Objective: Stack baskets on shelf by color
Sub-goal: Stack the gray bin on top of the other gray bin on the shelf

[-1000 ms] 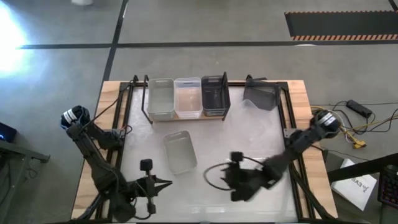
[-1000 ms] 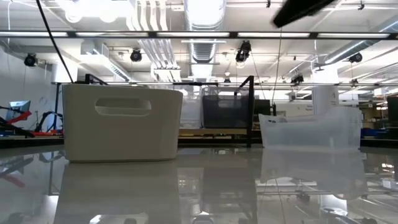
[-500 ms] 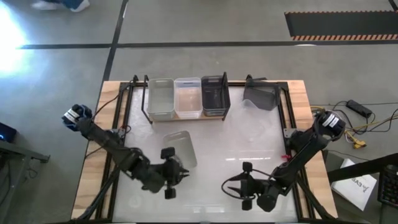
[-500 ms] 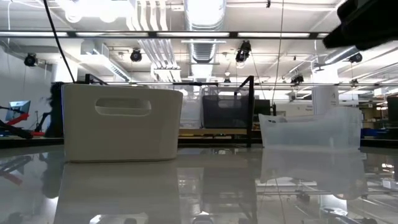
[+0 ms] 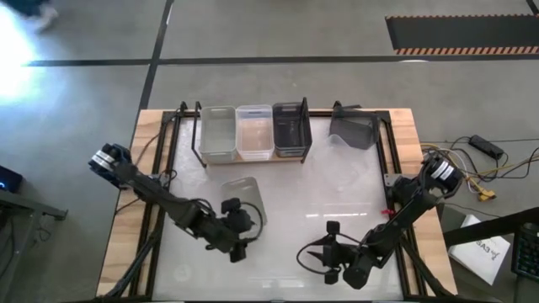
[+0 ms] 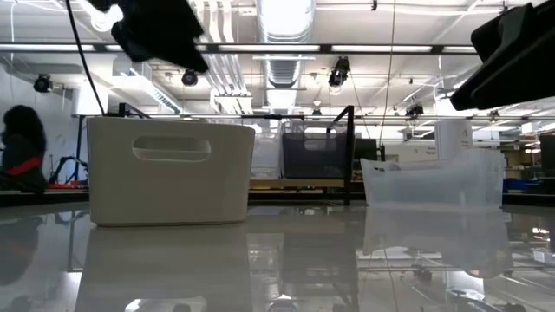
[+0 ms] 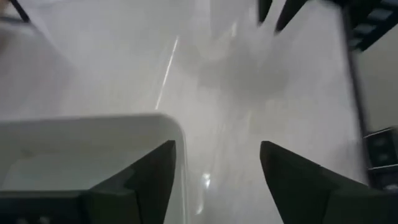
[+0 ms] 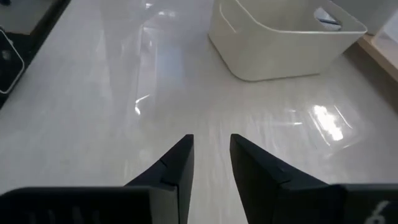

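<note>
The left gripper (image 5: 240, 231) hangs with its fingers (image 7: 149, 171) spread wide at the near corner of a whitish basket (image 5: 242, 202) that sits loose on the white counter (image 5: 320, 194); one finger is just over the basket's rim, and nothing is held. The right gripper (image 5: 324, 252) hovers low over bare counter toward the near edge, well apart from that basket, its fingers (image 8: 177, 163) a narrow gap apart and empty. Farther back, the shelf (image 5: 253, 160) carries three baskets side by side: a whitish one (image 5: 218, 133), a clear one (image 5: 254, 131) and a dark grey one (image 5: 291, 129). Another dark grey basket (image 5: 354, 130) lies tilted on the counter just right of the shelf.
</note>
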### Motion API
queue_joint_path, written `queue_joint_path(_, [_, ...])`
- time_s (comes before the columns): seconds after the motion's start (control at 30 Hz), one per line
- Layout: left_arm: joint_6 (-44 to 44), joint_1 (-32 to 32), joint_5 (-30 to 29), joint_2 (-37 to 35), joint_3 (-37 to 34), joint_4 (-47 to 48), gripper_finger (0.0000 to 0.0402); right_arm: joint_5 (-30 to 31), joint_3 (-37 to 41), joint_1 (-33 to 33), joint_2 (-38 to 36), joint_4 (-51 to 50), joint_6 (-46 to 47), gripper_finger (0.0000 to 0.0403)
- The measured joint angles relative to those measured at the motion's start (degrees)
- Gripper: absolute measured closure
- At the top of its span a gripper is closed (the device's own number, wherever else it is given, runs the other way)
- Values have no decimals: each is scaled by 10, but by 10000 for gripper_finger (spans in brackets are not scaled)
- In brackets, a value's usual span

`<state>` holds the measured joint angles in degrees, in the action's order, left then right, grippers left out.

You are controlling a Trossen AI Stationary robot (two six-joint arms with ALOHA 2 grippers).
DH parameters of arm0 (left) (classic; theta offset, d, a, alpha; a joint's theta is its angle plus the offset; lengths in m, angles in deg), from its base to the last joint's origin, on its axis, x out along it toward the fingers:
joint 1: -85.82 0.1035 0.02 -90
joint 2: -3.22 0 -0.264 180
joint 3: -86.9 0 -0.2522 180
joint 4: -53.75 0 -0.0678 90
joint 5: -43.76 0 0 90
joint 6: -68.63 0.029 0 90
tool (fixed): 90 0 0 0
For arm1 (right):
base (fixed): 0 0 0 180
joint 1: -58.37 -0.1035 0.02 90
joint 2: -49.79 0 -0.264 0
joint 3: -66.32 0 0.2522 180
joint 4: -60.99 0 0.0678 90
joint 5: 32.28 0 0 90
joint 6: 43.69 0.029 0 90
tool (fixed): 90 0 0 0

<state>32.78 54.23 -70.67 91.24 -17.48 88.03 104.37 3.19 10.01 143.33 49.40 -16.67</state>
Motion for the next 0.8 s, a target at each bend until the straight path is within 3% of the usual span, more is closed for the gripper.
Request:
queue_joint_path(0.13, [-31,4,-1,69,31,36,181,5,0,0,4,2,1,316])
queue_joint_path(0.37, [-113,18,-1,164,137,254,212,5,0,0,4,3,2,330])
queue_joint_path(0.6, [-114,37,74,185,147,247,311,5,0,0,4,3,3,334])
queue_joint_path(0.73, [-99,45,86,186,139,250,383,5,0,0,4,3,5,329])
queue_joint_path(0.8, [-85,45,91,185,141,253,395,5,0,0,4,3,5,328])
